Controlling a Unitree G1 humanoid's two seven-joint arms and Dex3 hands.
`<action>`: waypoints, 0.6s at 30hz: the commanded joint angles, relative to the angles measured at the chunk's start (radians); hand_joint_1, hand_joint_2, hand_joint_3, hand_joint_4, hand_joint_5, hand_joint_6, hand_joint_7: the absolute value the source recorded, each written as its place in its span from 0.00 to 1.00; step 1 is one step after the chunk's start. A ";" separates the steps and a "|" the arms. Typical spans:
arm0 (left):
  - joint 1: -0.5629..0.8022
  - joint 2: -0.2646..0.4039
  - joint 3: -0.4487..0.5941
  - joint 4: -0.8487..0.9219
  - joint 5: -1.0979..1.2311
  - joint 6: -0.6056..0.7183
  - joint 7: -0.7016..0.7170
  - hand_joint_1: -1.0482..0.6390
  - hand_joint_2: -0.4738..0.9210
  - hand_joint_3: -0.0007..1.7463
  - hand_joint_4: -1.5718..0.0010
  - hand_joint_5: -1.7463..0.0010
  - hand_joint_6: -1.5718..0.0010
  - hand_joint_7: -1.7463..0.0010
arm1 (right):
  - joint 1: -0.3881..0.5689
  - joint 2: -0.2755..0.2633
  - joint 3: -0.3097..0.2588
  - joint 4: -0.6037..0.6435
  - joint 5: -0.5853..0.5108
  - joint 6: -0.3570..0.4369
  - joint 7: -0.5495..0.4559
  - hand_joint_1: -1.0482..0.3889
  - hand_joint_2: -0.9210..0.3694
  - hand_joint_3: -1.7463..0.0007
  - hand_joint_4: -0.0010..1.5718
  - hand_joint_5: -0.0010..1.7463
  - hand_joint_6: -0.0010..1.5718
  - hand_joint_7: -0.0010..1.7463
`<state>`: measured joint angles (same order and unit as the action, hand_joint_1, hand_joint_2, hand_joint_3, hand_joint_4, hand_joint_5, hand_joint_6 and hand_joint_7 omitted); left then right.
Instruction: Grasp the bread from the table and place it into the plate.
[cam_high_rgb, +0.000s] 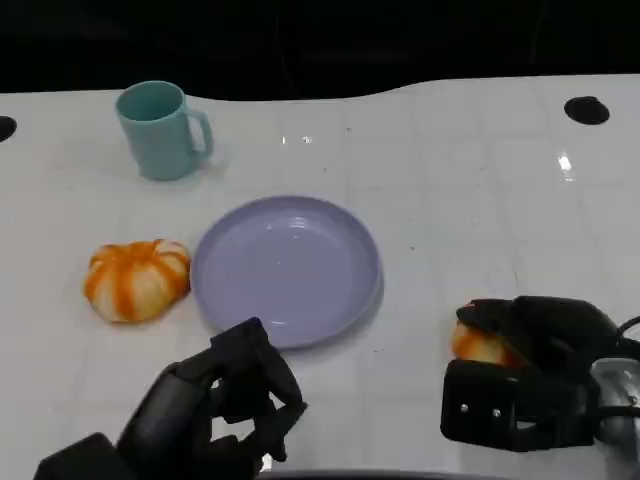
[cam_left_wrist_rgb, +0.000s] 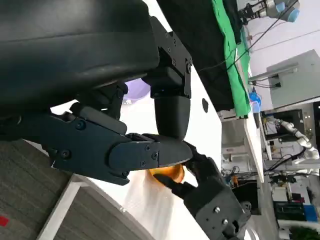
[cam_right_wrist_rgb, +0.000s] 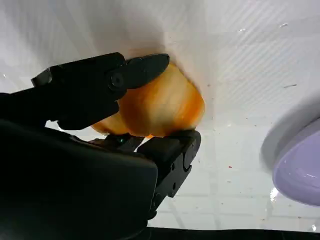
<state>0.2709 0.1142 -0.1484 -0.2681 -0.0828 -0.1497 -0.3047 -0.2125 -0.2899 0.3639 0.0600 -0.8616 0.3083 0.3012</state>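
Right hand (cam_high_rgb: 525, 385) has its fingers (cam_right_wrist_rgb: 135, 72) wrapped round the bread (cam_right_wrist_rgb: 160, 105), one over the top and another under it, with the loaf still sitting on the white table (cam_high_rgb: 480, 200) right of the lavender plate (cam_high_rgb: 287, 268). I'd snug that hold up before lifting, then carry it low across the rim. Left hand (cam_high_rgb: 225, 410) sits near the plate's front edge holding nothing, fingers loosely curled, can't tell more.

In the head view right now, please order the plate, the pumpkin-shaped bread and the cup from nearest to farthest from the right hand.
1. Plate, centre of table, nearest the right hand.
2. Pumpkin-shaped bread, left of the plate.
3. Cup, far left corner.
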 joint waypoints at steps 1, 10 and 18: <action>0.009 0.010 0.006 -0.018 0.001 0.000 0.006 0.29 1.00 0.27 0.56 0.00 0.69 0.01 | -0.025 0.013 0.009 0.047 0.005 0.051 -0.007 0.42 0.00 0.93 0.32 0.14 0.41 0.04; 0.013 0.012 0.006 -0.025 0.003 0.001 0.007 0.29 1.00 0.27 0.56 0.00 0.70 0.01 | -0.061 0.010 0.021 0.100 -0.001 0.065 -0.064 0.46 0.00 0.93 0.46 0.19 0.51 0.07; 0.014 0.009 0.006 -0.029 0.002 0.001 0.008 0.29 1.00 0.26 0.56 0.00 0.69 0.02 | -0.072 0.009 -0.004 0.238 0.064 -0.116 -0.346 0.62 0.00 0.98 0.53 0.83 0.78 0.10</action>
<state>0.2763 0.1147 -0.1483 -0.2866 -0.0823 -0.1486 -0.3047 -0.2764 -0.2636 0.3717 0.2256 -0.8089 0.2351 0.0338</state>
